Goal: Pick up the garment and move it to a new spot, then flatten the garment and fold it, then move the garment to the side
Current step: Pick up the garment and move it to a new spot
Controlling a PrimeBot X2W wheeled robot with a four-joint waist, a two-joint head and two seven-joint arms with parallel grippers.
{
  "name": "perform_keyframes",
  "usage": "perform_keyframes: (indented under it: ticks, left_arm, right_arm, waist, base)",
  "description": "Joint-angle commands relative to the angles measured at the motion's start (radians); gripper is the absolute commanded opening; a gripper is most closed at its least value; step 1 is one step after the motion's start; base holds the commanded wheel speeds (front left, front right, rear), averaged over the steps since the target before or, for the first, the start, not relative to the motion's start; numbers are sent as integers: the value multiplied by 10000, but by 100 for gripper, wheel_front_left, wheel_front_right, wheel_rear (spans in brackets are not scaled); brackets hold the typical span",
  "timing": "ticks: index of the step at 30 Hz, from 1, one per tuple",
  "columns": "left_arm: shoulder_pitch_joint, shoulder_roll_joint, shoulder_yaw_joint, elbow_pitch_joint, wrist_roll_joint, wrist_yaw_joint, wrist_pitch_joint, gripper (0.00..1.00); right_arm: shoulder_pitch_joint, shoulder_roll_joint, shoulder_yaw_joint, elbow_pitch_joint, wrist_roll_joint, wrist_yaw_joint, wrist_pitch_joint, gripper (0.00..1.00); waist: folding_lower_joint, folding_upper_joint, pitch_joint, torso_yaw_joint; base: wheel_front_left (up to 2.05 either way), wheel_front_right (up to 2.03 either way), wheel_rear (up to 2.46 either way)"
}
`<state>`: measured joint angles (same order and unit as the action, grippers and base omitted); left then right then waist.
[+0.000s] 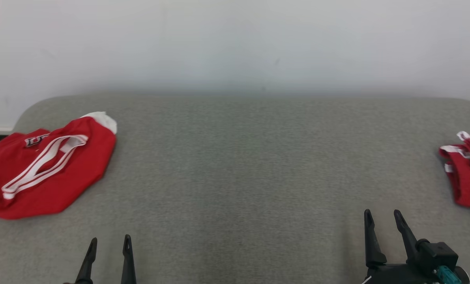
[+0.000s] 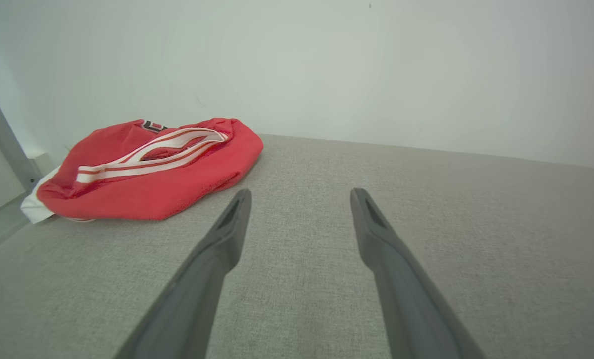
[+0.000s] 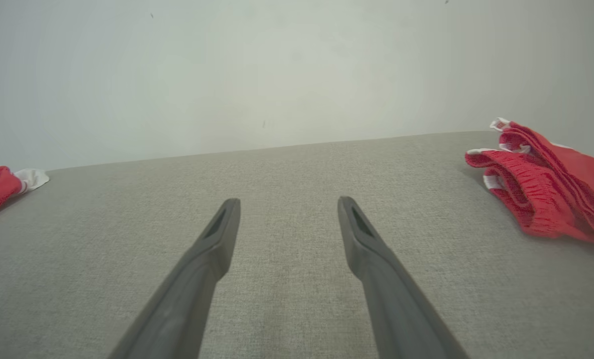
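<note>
Now | red garment (image 1: 49,165) heaped at left of bench (image 1: 235,157) | left claw (image 1: 110,237) wide, empty | right claw (image 1: 382,211) wide, empty | second red garment (image 1: 465,173) far right, cropped, probably folded | step: pick-up not begun | next: reach over, pinch cloth edge

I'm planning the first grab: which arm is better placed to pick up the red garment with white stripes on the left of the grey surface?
Left, I'd say. The left pincer, open, lies nearest the striped red garment. The right pincer, also open, sits far across, nearer a second red garment.
</note>
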<state>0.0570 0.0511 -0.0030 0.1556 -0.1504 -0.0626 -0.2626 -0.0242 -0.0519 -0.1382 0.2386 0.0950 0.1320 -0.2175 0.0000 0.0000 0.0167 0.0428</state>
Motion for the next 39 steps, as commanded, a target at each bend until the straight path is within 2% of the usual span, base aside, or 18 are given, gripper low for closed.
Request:
perform_keyframes:
  ticks: [1, 10, 20, 30, 33, 39]
  left_arm:
    - [-52, -14, 53, 4, 99, -16, -32, 100]
    - [205, -14, 241, -94, 114, 31, -32, 100]
    - [332, -13, 273, -195, 72, -11, -32, 100]
    - [402, -13, 363, -167, -27, 10, -32, 100]
    - [150, -13, 403, 145, -295, 51, -32, 100]
    - [-1093, 8, 343, 1472, -462, -161, -32, 100]
  right_arm:
    - [94, 30, 30, -27, 52, -27, -37, 100]
    - [163, 32, 255, -156, 102, -27, 10, 100]
    - [209, 32, 436, -135, 10, -26, 88, 100]
    - [252, 31, 592, -151, 82, -27, 94, 100]
    - [292, 34, 680, -160, 101, -26, 106, 100]
    - [335, 30, 614, -336, -45, -26, 211, 100]
  waist:
    - [0, 0, 3, 775]
    - [0, 0, 80, 2564]
    - [0, 0, 34, 3875]
    - [0, 0, -95, 3931]
    - [0, 0, -102, 3813]
    - [0, 0, 62, 3594]
  base:
    - [0, 0, 0]
    - [0, 0, 0]
    - [0, 0, 0]
    - [0, 0, 0]
    - [0, 0, 0]
    - [0, 0, 0]
